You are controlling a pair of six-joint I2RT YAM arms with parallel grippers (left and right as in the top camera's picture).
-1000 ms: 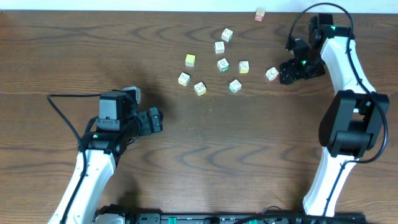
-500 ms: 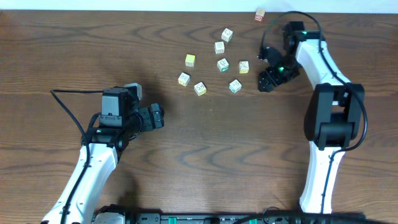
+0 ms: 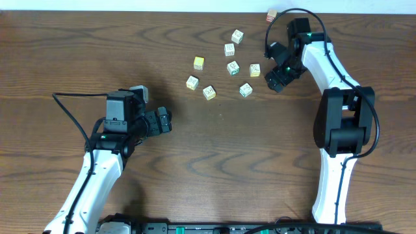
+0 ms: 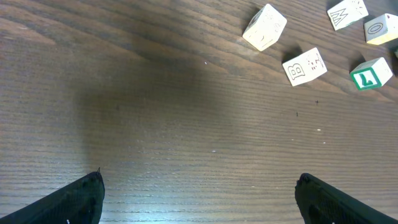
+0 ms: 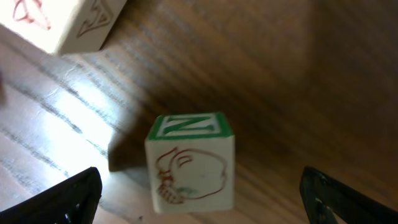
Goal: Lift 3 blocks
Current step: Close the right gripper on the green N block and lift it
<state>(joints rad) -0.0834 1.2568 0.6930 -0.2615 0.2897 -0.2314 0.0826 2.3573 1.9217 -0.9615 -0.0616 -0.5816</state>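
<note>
Across the wooden table (image 3: 214, 169), with the plain yellow cube (image 3: 198, 63) as marker, the right arm (image 3: 344, 123) reaches in from far to the cube's right, and the left arm (image 3: 97, 172) sits well below and left of it. The left gripper (image 3: 164, 121), below-left of the cube and apart from everything, has its jaws spread with nothing between them. The right gripper (image 3: 276, 79), well to the cube's right, hangs low with jaws spread wide either side of a block printed with a green N (image 5: 189, 162), not touching it. Other whitish blocks (image 3: 233, 67) lie scattered just right of and below the cube, all resting on the wood. By my reading none is lifted yet, so all three lifts remain.
</note>
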